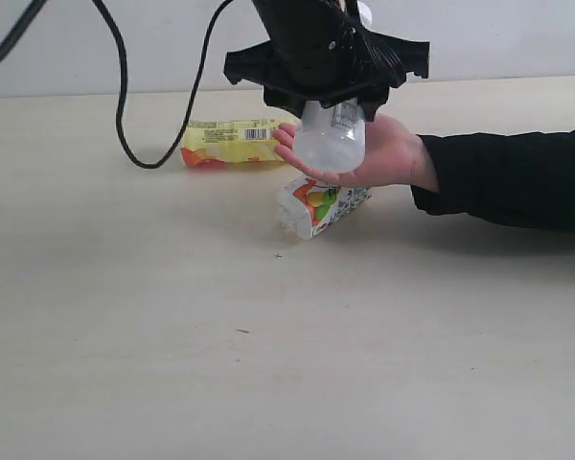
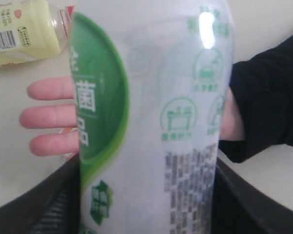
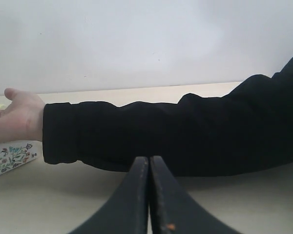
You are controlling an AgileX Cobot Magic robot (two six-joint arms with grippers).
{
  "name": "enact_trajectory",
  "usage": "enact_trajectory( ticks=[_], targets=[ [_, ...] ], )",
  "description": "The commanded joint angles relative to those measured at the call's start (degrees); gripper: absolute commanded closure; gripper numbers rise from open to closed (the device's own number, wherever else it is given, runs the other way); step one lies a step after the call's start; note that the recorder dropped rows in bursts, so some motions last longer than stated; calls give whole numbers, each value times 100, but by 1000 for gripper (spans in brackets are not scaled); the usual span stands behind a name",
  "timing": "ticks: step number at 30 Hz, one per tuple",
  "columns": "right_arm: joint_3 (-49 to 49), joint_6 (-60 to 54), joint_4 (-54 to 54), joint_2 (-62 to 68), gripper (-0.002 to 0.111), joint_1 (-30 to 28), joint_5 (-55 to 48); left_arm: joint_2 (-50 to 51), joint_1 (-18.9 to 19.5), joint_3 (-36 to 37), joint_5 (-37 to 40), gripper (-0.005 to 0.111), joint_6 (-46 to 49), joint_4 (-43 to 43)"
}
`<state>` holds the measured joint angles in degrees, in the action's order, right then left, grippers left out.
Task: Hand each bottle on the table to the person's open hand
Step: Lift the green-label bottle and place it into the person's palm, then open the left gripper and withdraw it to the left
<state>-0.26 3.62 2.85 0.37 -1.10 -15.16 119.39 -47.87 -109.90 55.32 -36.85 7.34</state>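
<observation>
My left gripper [image 1: 333, 103] comes down from above, shut on the clear bottle with the white-green label [image 1: 331, 144]. The bottle's base rests in or just over the person's open hand [image 1: 388, 153]. In the left wrist view this bottle [image 2: 151, 122] fills the frame between the dark fingers [image 2: 49, 209], with the hand's fingers [image 2: 49, 117] behind it. The yellow bottle [image 1: 232, 142] lies on the table [image 1: 172, 335] behind the hand. The fruit-print bottle [image 1: 321, 205] lies on its side under the hand. My right gripper [image 3: 149, 163] is shut and empty, well above the table. The red-label bottle is out of view.
The person's black sleeve [image 1: 508, 177] stretches in from the right and crosses in front of my right gripper as a dark forearm [image 3: 185, 131]. A black cable [image 1: 125, 105] hangs in a loop from my left arm, above the table. A pale wall stands behind.
</observation>
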Motion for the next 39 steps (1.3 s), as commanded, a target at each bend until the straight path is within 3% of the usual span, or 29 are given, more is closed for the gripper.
enact_trajectory(
  ticks=[1,9,17,33,36,39],
  targets=[
    [26,9,10,-37,108,-27,21,306,214,-25,-614,107,-71,-474],
    [26,9,10,-37,108,-27,21,530,407,-25,-860,106,-79,-638],
    [26,9,10,-37,108,-27,21,530,407,-25,-1068,82,-135,-647],
    [26,9,10,-37,108,-27,37,530,430,-13,-1001,81,-365,-1007],
    [26,9,10,-37,108,-27,37,546,467,-3,-968,74,-404,-1007],
    [26,9,10,-37,108,-27,37,601,479,-3,-978,58,-404,-1007]
  ],
)
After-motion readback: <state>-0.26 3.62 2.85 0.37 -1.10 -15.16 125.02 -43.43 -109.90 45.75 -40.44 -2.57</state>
